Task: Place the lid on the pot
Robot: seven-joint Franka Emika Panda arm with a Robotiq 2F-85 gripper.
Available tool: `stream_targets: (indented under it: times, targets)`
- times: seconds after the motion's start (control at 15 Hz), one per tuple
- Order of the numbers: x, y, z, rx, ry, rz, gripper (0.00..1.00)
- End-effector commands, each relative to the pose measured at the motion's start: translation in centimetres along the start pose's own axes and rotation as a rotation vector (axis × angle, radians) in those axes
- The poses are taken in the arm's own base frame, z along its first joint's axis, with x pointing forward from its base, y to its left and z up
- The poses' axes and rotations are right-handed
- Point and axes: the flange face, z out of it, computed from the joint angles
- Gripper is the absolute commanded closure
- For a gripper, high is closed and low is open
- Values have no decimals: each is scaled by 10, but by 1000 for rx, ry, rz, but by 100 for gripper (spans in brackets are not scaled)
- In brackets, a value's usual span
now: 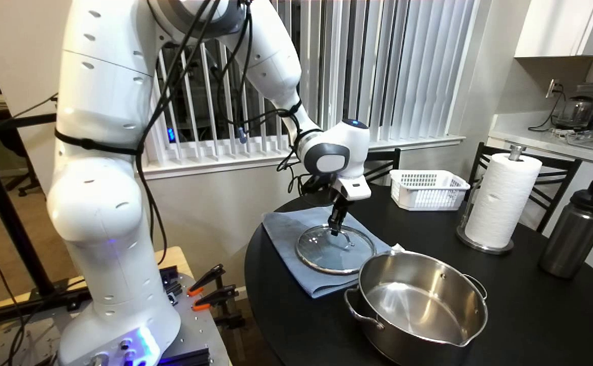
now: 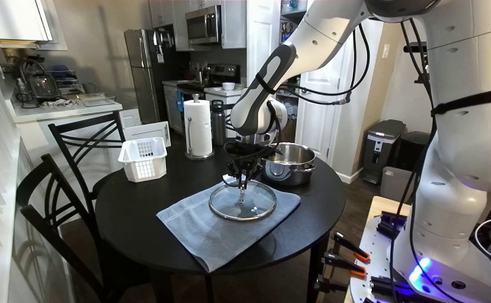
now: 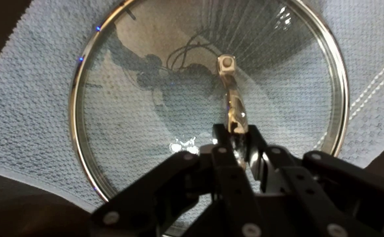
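The lid (image 1: pixel 326 256) is round clear glass with a metal rim and an arched shiny metal handle (image 3: pixel 231 85). It lies flat on a folded blue-grey cloth (image 1: pixel 296 229) and also shows in an exterior view (image 2: pixel 256 204). My gripper (image 1: pixel 335 231) points down over the lid. In the wrist view my fingertips (image 3: pixel 236 131) stand on both sides of the handle and are shut on it, with no clear gap seen. The near part of the handle is hidden between the fingers. The pot (image 1: pixel 454 284) is wide stainless steel, uncovered, beside the cloth; it also shows in an exterior view (image 2: pixel 287 174).
A white basket (image 1: pixel 426 195), a paper towel roll (image 1: pixel 502 203) on a stand and a dark metal bottle (image 1: pixel 575 234) stand on the round black table (image 1: pixel 525 315). The pot has side handles (image 1: pixel 362 310) that stick out. Black chairs (image 2: pixel 72 147) stand around the table.
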Motion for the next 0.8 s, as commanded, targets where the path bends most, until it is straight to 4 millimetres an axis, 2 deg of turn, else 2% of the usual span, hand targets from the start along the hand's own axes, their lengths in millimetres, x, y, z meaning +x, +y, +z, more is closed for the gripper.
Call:
stream_targets:
  times: [0.0, 0.33, 0.6, 0.73]
  targets:
    - [-21, 3, -34, 30, 25, -51, 95]
    - [-38, 10, -71, 42, 22, -100, 95]
    - [-36, 33, -120, 59, 28, -106, 95]
    - [-34, 51, -151, 79, 27, -101, 95]
